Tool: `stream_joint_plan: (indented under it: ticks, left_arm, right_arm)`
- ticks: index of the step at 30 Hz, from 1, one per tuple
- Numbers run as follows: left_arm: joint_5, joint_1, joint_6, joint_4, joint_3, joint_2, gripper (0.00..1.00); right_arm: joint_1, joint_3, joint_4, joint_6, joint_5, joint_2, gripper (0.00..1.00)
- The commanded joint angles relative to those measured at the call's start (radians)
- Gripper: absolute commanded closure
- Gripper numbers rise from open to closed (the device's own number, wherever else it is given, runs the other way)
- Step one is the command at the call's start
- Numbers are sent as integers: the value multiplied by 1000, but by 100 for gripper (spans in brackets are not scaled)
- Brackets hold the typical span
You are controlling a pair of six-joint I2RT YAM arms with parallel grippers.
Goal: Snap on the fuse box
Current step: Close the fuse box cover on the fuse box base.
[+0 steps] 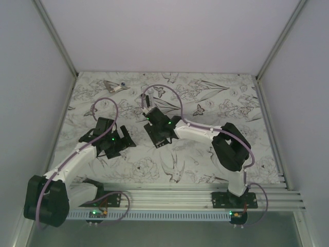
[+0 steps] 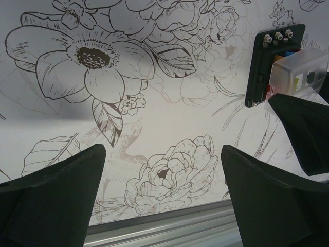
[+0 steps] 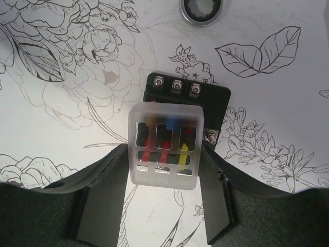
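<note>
Black plastic base with red, blue and yellow fuses (image 3: 163, 141) in a row: that was the fuse box (image 3: 218, 100). It lay flat on the flower-print table (image 3: 61, 118), right ahead of the right gripper (image 3: 163, 170) and partly under it. Its long axis ran straight away from the fingers, as far as we could tell. Three screws (image 3: 176, 85) marked the far end.

That gripper was clamped on the clear cover (image 3: 164, 116), one finger on each side. The cover hung over the near part of the box. It sat a bit short of the screw end and a touch left, since the box's right edge poked out.

We figured the snap turned on nudging it forward and slightly right, then pressing down.

The left gripper (image 2: 162, 154) had its jaws wide apart and held nothing. For that one the box was ahead and well off to the right, so the right arm was clearly nearer. A metal ring (image 3: 202, 10) lay further out beyond the box.
</note>
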Motion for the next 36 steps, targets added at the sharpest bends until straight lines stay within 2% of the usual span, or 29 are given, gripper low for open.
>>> stream_joint_plan:
  ticks: [1, 19, 28, 36]
  left_arm:
    - [1, 3, 8, -17, 4, -12, 0]
    - [7, 3, 7, -17, 0, -19, 0]
    - [16, 3, 1, -17, -2, -25, 0]
    - [33, -7, -11, -3, 22, -1, 1]
  right_arm:
    - [-12, 62, -67, 31, -44, 21, 51]
    - [-25, 127, -121, 128, -32, 101, 49]
    - [-31, 121, -125, 118, -48, 108, 37]
    - [-31, 58, -41, 97, -48, -11, 22]
